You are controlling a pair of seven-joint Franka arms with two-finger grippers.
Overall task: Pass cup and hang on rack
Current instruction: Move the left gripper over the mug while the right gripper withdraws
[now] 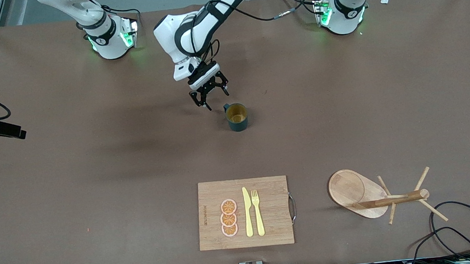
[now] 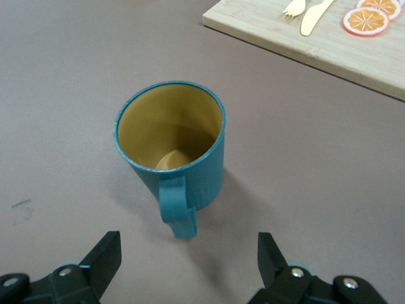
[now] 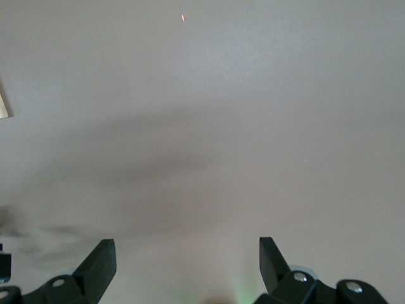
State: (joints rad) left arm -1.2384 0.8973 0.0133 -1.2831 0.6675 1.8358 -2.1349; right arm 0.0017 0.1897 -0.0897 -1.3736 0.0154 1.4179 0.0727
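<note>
The cup is a dark teal mug with a yellowish inside, standing upright on the brown table near the middle. My left gripper hangs just beside it, toward the robots' bases, open and holding nothing. In the left wrist view the cup turns its small handle toward the open left gripper, with a gap between them. The wooden rack stands near the front camera at the left arm's end. My right gripper is open over bare table and shows at the left edge of the front view.
A bamboo cutting board lies near the front edge, nearer the front camera than the cup, with orange slices, a yellow knife and fork on it. Black cables trail beside the rack.
</note>
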